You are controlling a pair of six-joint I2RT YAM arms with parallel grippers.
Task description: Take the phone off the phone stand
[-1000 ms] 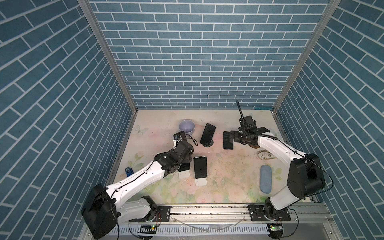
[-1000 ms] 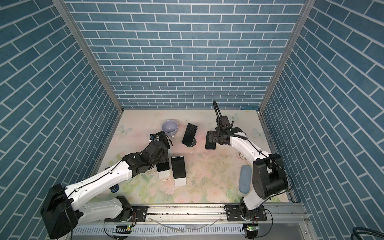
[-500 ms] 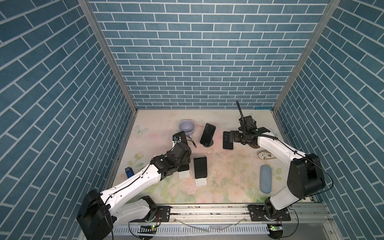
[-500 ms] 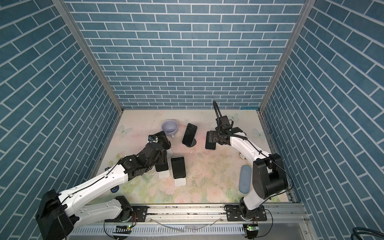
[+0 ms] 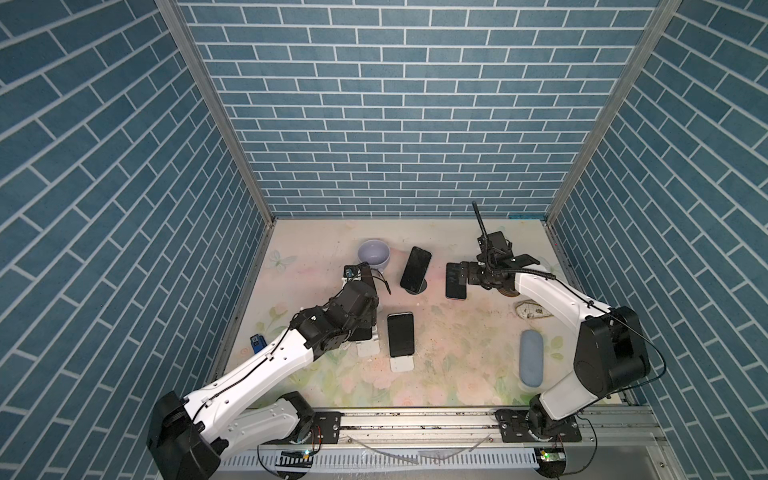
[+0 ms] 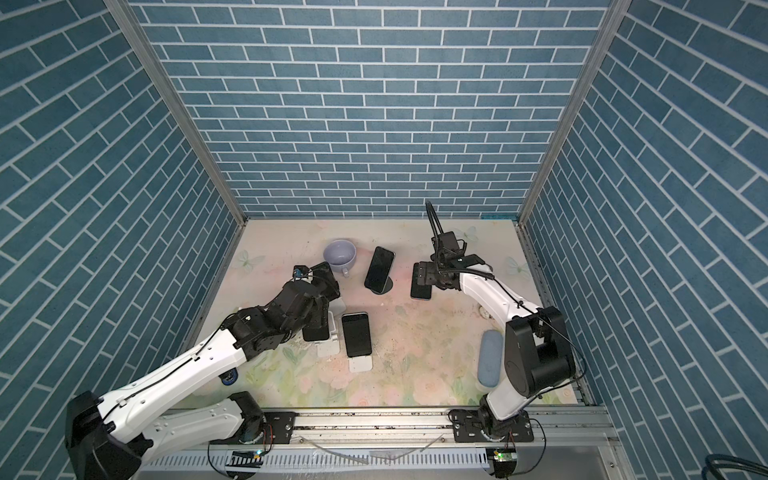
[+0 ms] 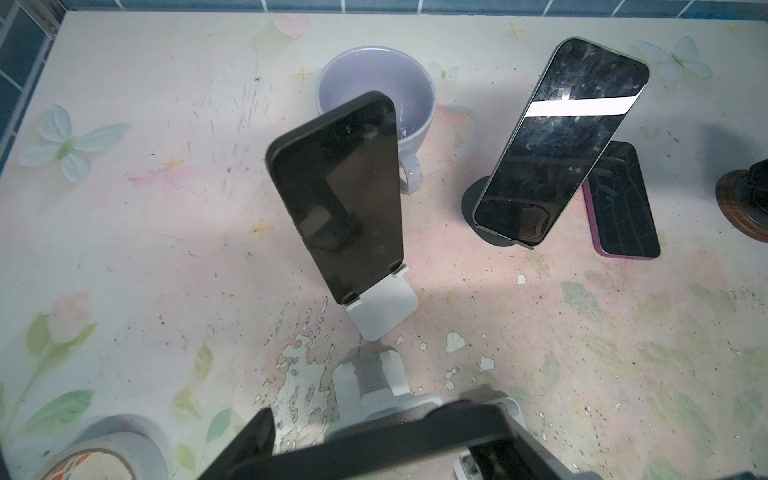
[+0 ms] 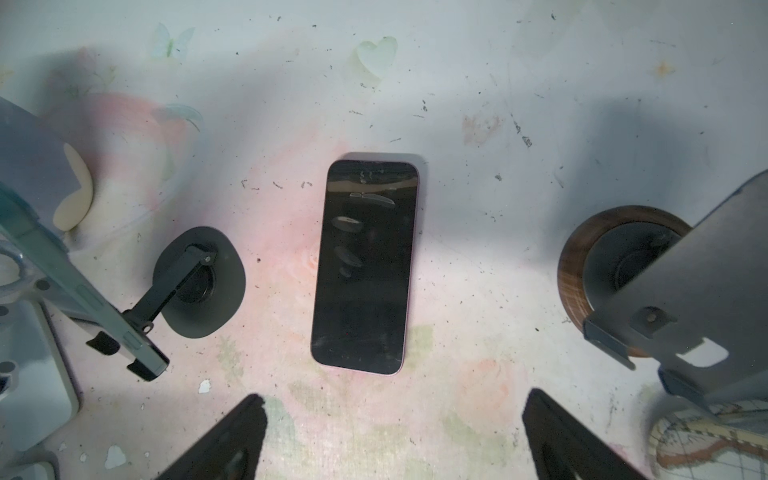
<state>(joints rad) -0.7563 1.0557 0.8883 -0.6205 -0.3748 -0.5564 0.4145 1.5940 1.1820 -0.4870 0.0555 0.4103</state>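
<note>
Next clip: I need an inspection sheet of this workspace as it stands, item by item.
Surface: floral table, scratched, print flaking.
Job's things: gripped phone at its white stand, seated or lifted cannot be told. On stands: black-cased phone, phone on the round stand, phone on a white stand. The pink-edged phone lies flat beside an empty wood-based stand.
Clutter: lavender mug, blue case, tape roll.
Grippers: left gripper looks closed on the gripped phone; right gripper open above the pink-edged phone.
Cables: black cable along the right arm.
Surroundings: brick-pattern walls on three sides, rail in front.
</note>
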